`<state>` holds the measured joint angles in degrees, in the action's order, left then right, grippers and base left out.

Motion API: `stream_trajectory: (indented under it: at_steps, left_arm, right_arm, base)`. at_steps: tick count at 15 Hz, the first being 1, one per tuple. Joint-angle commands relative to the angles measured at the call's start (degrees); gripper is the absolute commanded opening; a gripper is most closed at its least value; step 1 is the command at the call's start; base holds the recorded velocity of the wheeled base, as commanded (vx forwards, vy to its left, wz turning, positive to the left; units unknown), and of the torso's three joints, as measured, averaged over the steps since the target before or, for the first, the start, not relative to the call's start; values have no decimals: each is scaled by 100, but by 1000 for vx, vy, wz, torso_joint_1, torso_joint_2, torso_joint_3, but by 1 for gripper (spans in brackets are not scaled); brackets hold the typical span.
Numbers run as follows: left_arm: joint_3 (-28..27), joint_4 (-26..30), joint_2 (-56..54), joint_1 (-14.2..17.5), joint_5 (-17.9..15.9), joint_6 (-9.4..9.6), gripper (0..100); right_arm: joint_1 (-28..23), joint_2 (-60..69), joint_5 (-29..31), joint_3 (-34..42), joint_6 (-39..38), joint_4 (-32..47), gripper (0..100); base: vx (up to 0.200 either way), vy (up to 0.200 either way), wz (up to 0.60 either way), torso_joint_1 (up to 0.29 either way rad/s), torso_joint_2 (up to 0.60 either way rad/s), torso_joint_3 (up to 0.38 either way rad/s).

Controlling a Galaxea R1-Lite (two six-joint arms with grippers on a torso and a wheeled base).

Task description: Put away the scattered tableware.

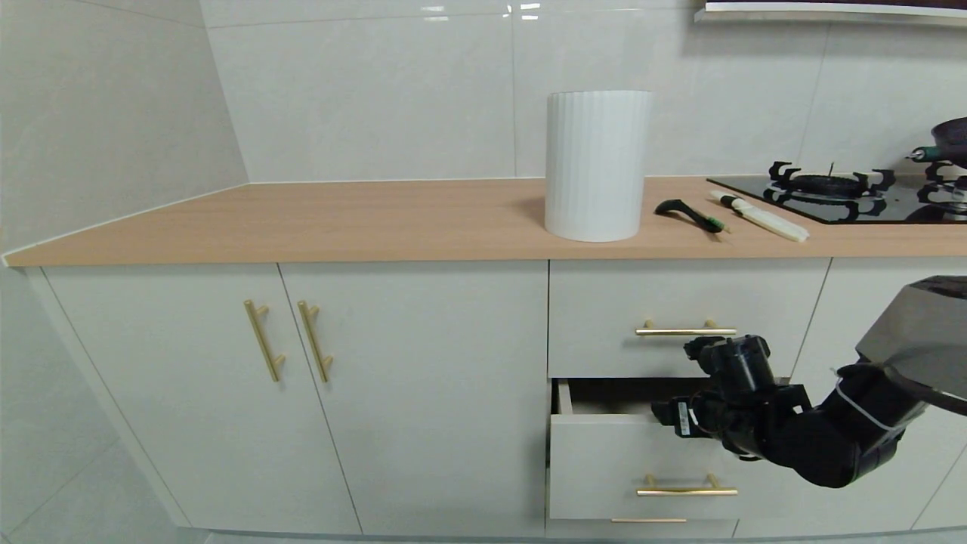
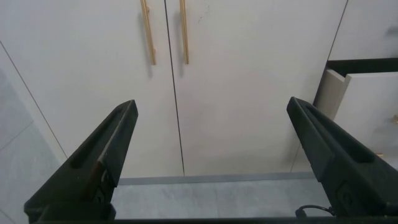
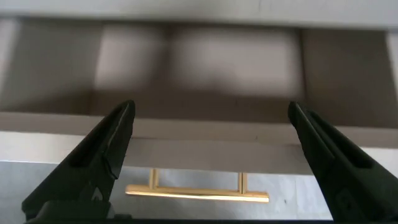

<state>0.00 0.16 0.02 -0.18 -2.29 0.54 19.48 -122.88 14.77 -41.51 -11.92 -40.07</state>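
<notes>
Now, tableware: black-handled utensil (image 1: pixel 689 214) and cream knife (image 1: pixel 759 215) lie just beside each other on the surface (image 1: pixel 340 223), between white canister (image 1: pixel 597 162) and hob (image 1: pixel 891 208).
Right jaws: spread apart, empty, at the pulled-out drawer (image 1: pixel 604 453).
Left jaws: spread apart, empty, facing cabinet doors (image 2: pixel 249 81).

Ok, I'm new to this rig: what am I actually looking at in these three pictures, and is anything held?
The wide picture is from the robot's head; the other two are wrist cameras, and the dark prongs are gripper fingers. The left gripper, open and empty, faces the cabinet doors. The right gripper, open and empty, is at the pulled-out drawer. On the counter lie a black-handled utensil and a long white utensil, beside a white ribbed canister.
</notes>
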Motion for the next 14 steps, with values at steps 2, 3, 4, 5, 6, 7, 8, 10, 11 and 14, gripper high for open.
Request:
stream_trajectory:
  at_steps: [2, 3, 4, 5, 6, 7, 8, 10, 11, 14]
  left_arm:
    - [0, 2, -2, 1, 1, -1, 100]
    - [0, 2, -2, 1, 1, -1, 100]
    - [0, 2, -2, 1, 1, -1, 100]
    - [0, 2, -2, 1, 1, -1, 100]
    - [0, 2, -2, 1, 1, -1, 100]
    - [0, 2, -2, 1, 1, -1, 100]
    - [0, 2, -2, 1, 1, 8, 100]
    - [0, 2, -2, 1, 1, -1, 100]
    - [0, 2, -2, 1, 1, 8, 100]
    - [0, 2, -2, 1, 1, -1, 100]
  right_arm:
    - [-6, 1, -19, 90, 32, 70, 100]
    - [-6, 63, -19, 82, 32, 201, 100]
    - [-6, 186, -45, 73, 32, 412, 100]
    - [3, 291, -62, 73, 32, 597, 100]
    - [12, 397, -71, 73, 41, 746, 100]
    - [21, 484, -80, 73, 41, 878, 100]
    - [29, 555, -80, 90, 50, 984, 100]
    - [38, 607, -89, 90, 50, 1045, 100]
    - [56, 774, -89, 126, 173, 1309, 100]
    - [126, 1196, -300, 152, 445, 2144, 100]
  base:
    - [0, 0, 0, 0, 0, 0]
    - [0, 0, 0, 0, 0, 0]
    - [0, 0, 0, 0, 0, 0]
    - [0, 0, 0, 0, 0, 0]
    - [0, 0, 0, 0, 0, 0]
    - [0, 0, 0, 0, 0, 0]
    - [0, 0, 0, 0, 0, 0]
    - [0, 0, 0, 0, 0, 0]
    - [0, 0, 0, 0, 0, 0]
    - [0, 0, 0, 0, 0, 0]
